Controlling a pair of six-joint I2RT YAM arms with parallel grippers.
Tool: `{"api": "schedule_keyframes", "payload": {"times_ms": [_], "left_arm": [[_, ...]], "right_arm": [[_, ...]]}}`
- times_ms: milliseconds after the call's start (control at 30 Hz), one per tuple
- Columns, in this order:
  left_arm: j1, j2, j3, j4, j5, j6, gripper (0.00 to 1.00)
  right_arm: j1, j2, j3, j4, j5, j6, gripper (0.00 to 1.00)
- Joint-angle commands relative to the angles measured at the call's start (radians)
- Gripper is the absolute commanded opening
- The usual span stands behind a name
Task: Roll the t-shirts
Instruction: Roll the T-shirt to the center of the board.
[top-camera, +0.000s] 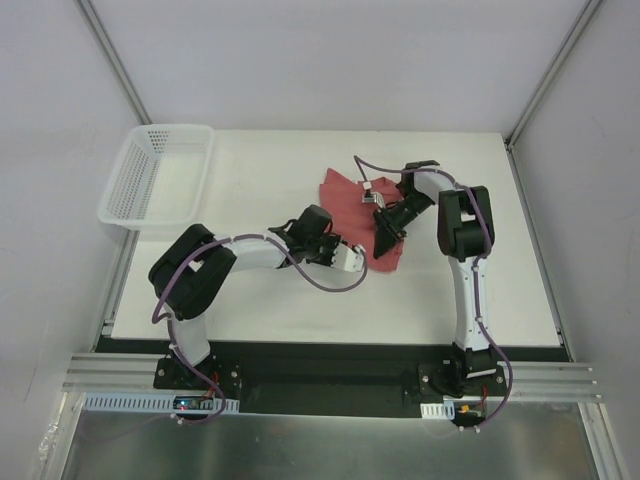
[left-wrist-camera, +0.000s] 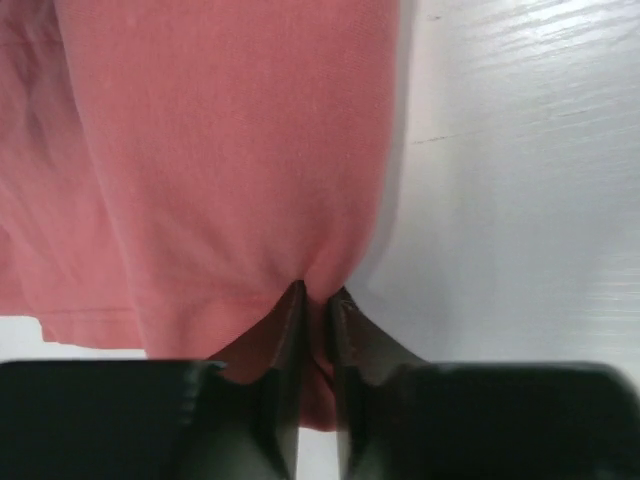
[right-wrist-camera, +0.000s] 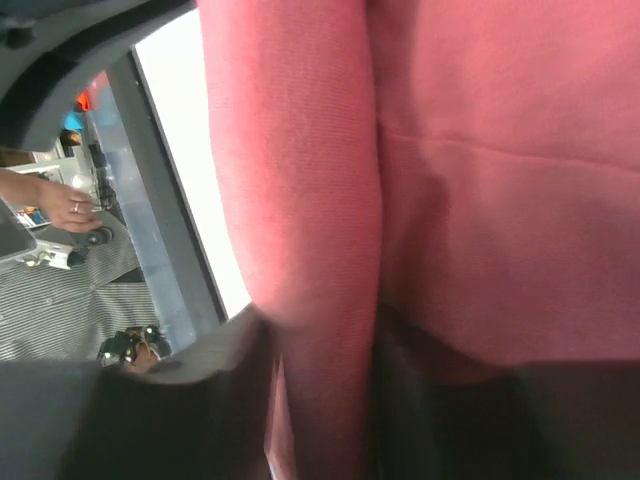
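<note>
At the table's (top-camera: 300, 300) far-left corner sits the white perforated basket (top-camera: 128, 195), well apart from the work. Right of it, the left gripper (left-wrist-camera: 315, 296) has its fingers pressed together on the hem of the salmon-red t-shirt (top-camera: 343, 188), which lies bunched at centre-right. Further right, the right gripper (right-wrist-camera: 320, 340) seems to be opening around a fold of cloth, though that close view is murky. The left grip is probably there to draw the shirt flat for folding.
</note>
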Motion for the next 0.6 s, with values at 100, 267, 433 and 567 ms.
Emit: {"api": "schedule_keyframes", "payload": {"times_ms": [100,267,433,567], "left_arm": [[0.021,0.057,0.239,-0.481,0.107,-0.027,0.0],[0.049,0.071,0.386,-0.67,0.286,-0.121,0.0],[0.074,0.123,0.498,-0.797,0.403,-0.223,0.0],[0.136,0.165,0.572,-0.831,0.541,-0.387,0.0]], "right_arm": [[-0.081,-0.143,0.014,-0.147,-0.066,-0.073,0.96],[-0.205,-0.465,-0.122,0.301,0.027,0.098,0.96],[-0.21,-1.163,-0.884,1.176,0.376,0.123,0.96],[-0.027,-1.258,-0.957,0.929,0.31,-0.085,0.96]]}}
